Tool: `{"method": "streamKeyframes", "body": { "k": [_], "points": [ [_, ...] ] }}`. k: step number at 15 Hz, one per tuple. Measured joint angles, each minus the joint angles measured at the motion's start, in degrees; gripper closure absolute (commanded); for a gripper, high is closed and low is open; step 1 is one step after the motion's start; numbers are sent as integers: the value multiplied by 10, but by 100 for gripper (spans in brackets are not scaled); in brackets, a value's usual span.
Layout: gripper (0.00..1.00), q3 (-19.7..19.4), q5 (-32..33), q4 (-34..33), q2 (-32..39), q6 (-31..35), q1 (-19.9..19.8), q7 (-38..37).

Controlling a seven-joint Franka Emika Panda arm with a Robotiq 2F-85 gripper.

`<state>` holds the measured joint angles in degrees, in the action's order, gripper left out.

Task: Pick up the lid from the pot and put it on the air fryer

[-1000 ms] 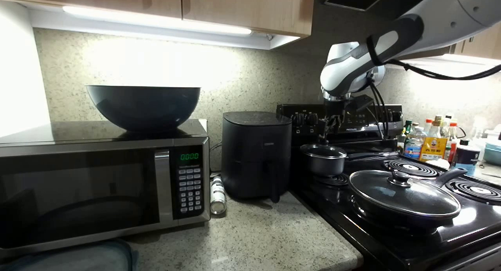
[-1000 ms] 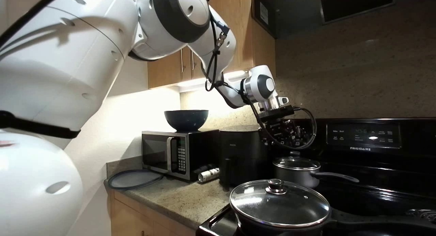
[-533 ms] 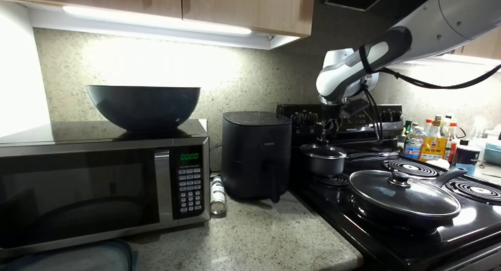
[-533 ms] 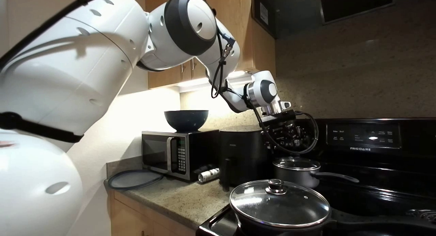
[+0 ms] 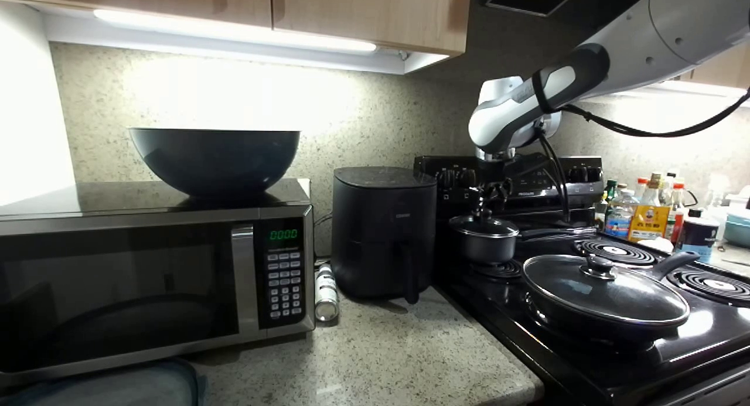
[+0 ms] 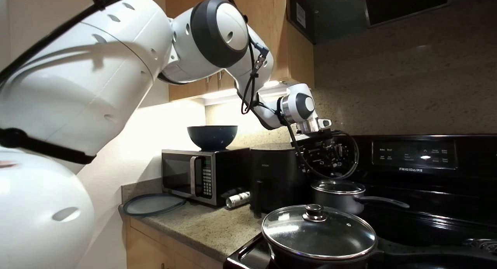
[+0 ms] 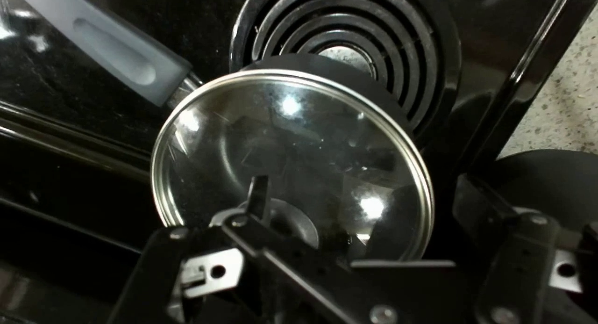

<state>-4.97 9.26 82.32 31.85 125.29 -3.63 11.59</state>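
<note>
Plainly, the wrist view shows the hand (image 7: pixel 361 183) spread wide with nothing gripped, and the lid (image 7: pixel 303 141) sitting on the pot (image 7: pixel 322 68). The lid is a metal-edged glass disc, so I expect it to be stiff, fairly light, breakable, and smooth enough to slip if caught by its edge. The knob (image 7: pixel 296 223) at its centre looks the place to take hold: a grip there should carry it level, though something so round could let the disc swivel, or tip if pinched off-centre. One of the fingers (image 7: pixel 259 195) covers part of the knob from this angle, while its partner stands well apart, on the side where the counter (image 7: pixel 556 90) shows; the hand probably needs to shift so the knob comes between them before closing. In an exterior view, the hand is just above the lid, one fingertip so near the knob that I cannot tell whether they touch; the fryer (image 5: pixel 384 230) on the counter has a flat-looking top, and hard glass will want a gentle landing there. In an exterior view, the pan (image 6: pixel 283 257) stands apart from the pot with a wider lid (image 6: pixel 322 238) of its own, and the small knob is lost against the dark hand.
</note>
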Motion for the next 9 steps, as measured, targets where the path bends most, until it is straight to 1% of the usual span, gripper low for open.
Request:
{"method": "streamKeyframes", "body": {
  "k": [2, 6, 9],
  "points": [
    [0, -7, 2, -15, 15, -8, 1, -39],
    [0, -35, 11, -53, 52, -12, 6, -154],
    [0, -44, 14, -65, 60, -15, 11, -186]
  ]
}}
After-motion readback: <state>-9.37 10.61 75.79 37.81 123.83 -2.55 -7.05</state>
